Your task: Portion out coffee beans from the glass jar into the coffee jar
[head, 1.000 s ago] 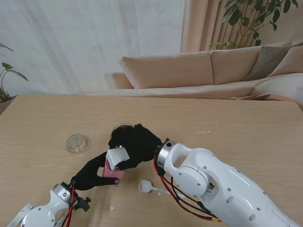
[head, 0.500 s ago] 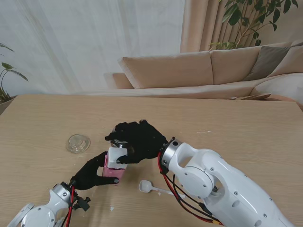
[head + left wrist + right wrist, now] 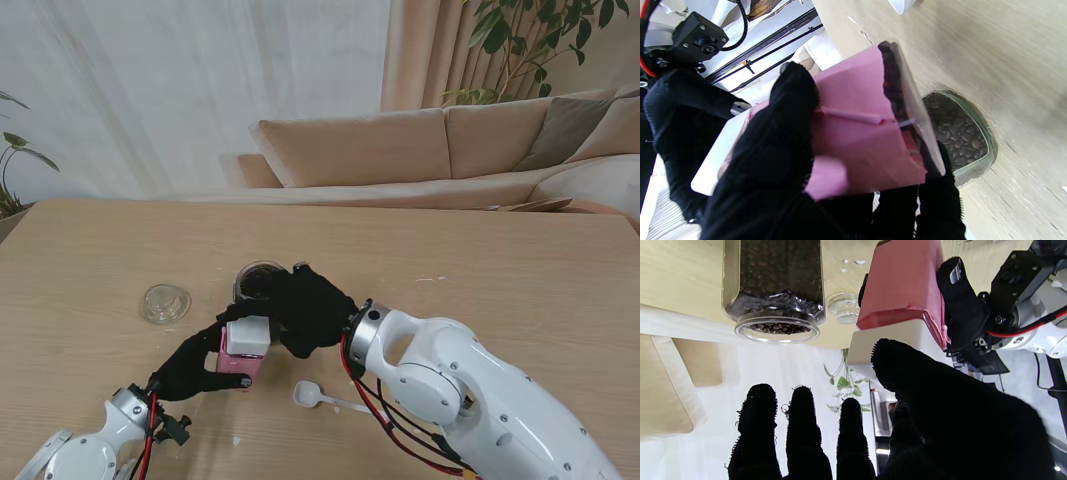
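Two black-gloved robot hands meet mid-surface: the left robot hand (image 3: pixel 195 368) grasps the pink coffee jar (image 3: pixel 241 352), while the right robot hand (image 3: pixel 305 308), fingers loose, rests its thumb on the white lid (image 3: pixel 247 334). The open glass jar (image 3: pixel 259 281) of beans stands just behind them, farther from me

A beige sofa (image 3: pixel 450 150) fills the upper right of the frame. A white spoon (image 3: pixel 318 399) lies at lower centre on the worktop (image 3: pixel 520 260). A glass lid (image 3: pixel 165 303) sits at left.
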